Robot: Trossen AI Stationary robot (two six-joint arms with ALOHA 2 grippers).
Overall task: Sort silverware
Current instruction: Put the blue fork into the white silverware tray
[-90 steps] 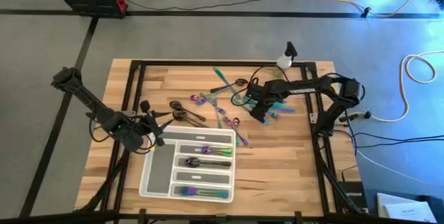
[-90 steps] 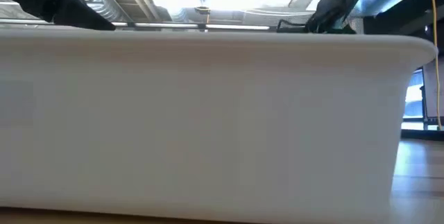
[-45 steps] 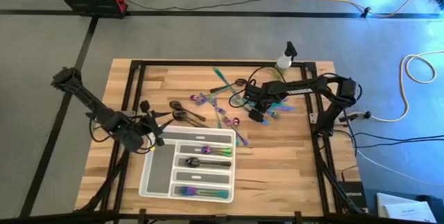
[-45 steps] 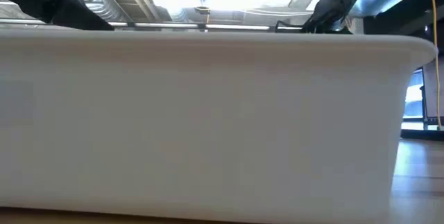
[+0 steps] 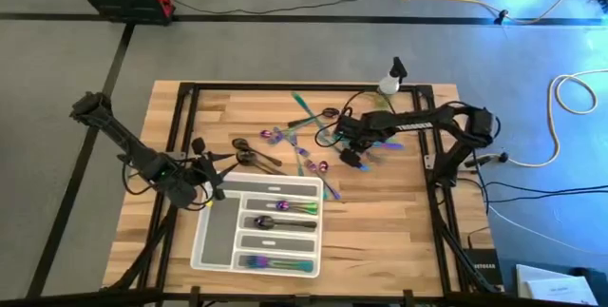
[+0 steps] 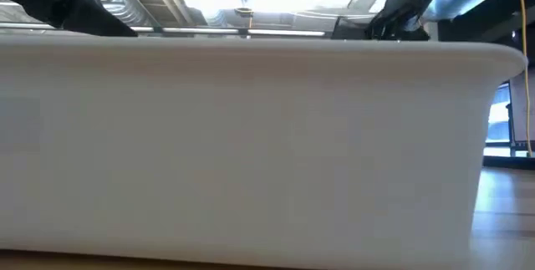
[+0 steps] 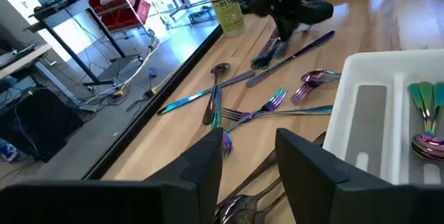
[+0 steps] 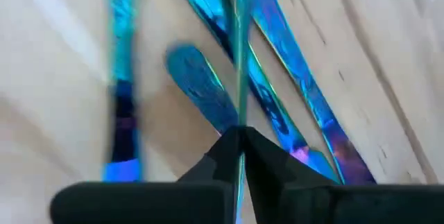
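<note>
Loose silverware (image 5: 294, 141) lies scattered mid-table, iridescent forks and spoons beside dark spoons (image 5: 252, 155). More iridescent pieces (image 5: 385, 143) lie in a pile toward the right. My right gripper (image 5: 351, 157) is down over that pile and shut on a slim teal piece (image 8: 239, 78). My left gripper (image 5: 205, 180) hovers open by the far-left corner of the white tray (image 5: 217, 236), with dark spoons (image 7: 243, 203) under its fingers. The tray holds several sorted pieces (image 5: 277, 221). In the low view the tray wall (image 6: 251, 153) hides the table. My right gripper pinches the slim teal piece (image 8: 240, 116) between its two fingertips (image 8: 260, 148). The piece shows edge-on and sticks out forward past the tips, over the other blue pieces (image 8: 201, 92) on the wood. Whether it is lifted clear of them I cannot tell.
A small spray bottle (image 5: 389, 81) stands near the far edge, just behind the right arm. Black frame rails (image 5: 190, 117) run along the table's sides. Bare wood (image 5: 380, 221) lies to the right of the tray.
My right gripper has shifted a little toward the table's left over the pile of iridescent pieces.
</note>
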